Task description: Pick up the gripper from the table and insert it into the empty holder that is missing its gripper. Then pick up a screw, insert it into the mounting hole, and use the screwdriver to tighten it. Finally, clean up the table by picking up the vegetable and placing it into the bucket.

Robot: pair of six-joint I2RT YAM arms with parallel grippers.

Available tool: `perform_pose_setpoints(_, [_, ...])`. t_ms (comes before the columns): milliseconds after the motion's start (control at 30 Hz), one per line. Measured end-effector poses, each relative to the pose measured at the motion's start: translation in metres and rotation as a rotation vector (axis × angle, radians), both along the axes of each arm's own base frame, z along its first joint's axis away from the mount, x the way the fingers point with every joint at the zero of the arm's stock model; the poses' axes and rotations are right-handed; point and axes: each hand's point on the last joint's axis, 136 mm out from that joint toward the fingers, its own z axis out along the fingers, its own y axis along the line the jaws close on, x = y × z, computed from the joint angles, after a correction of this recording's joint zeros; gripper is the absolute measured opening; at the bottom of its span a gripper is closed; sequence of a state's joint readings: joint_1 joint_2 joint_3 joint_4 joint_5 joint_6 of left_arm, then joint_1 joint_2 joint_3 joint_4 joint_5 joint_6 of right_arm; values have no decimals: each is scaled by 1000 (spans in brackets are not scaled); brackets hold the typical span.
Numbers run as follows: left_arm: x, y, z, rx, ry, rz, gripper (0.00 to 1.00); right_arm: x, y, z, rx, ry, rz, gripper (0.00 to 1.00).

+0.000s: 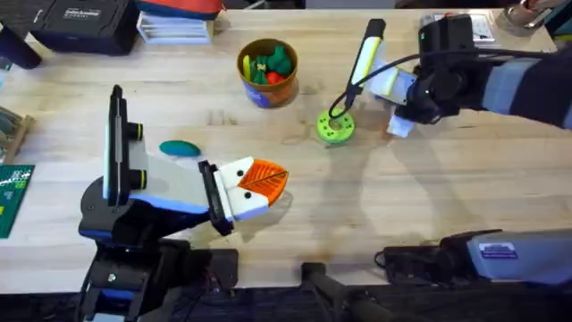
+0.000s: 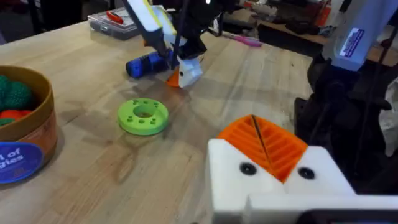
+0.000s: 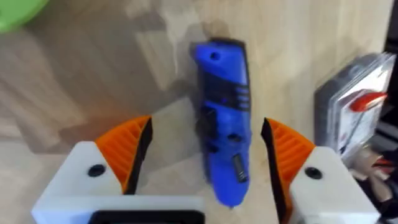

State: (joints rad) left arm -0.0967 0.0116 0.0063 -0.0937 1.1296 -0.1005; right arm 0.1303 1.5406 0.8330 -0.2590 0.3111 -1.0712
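Now hovering with right gripper (image 3: 202, 158) fingers spread wide astride the screwdriver (image 3: 222, 118) lying flat on the tabletop (image 1: 447, 188) near the green disc (image 1: 335, 129), needing a centred descent before closing; left gripper (image 1: 259, 183) closed, empty.

Black case (image 1: 80, 22), clear plastic box (image 2: 112, 22), green circuit board (image 1: 11, 199).

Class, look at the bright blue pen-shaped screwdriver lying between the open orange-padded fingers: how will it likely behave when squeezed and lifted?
The bright blue pen-shaped plastic screwdriver looks thick and moulded, so it will probably stay stiff. Its rounded body lying flat on the wooden table may roll if nudged off-centre. The right hand is open around its middle, so a lift there should probably stay roughly level.
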Motion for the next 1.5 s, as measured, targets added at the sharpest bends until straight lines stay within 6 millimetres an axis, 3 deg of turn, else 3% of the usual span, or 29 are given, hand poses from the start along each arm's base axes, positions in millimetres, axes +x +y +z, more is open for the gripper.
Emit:
perform_pose_setpoints(200, [0,0,0,0,0,0,14,-22,-1,18,86,7,-132,993])
perform_pose_setpoints(367, [0,0,0,0,0,0,14,-25,11,70,209,-84,-228,993])
perform_pose_setpoints(567, [0,0,0,0,-1,0,24,-48,54,131,423,-167,-218,993])
perform_pose_setpoints(600, [0,0,0,2,-5,-1,115,-55,62,138,464,-171,-209,993])
perform_pose_setpoints(767, [0,0,0,1,-3,0,897,-87,104,163,666,-152,-146,993])
perform_pose_setpoints(800, [0,0,0,1,-1,0,960,-92,111,167,700,-149,-138,993])
perform_pose_setpoints(1000, [3,1,1,2,-12,18,985,-106,130,177,845,-115,-185,993])
perform_pose_setpoints(1133, [10,4,21,-14,-137,58,985,-107,133,177,919,-91,-283,993])
perform_pose_setpoints(1233, [22,10,24,-22,-102,139,985,-109,136,177,971,-67,-336,993])
perform_pose_setpoints(1333, [35,21,26,-17,-13,261,985,-112,142,179,1018,-37,-348,993])
perform_pose_setpoints(1500, [52,55,55,20,96,541,985,-114,147,179,1049,-11,-356,994])
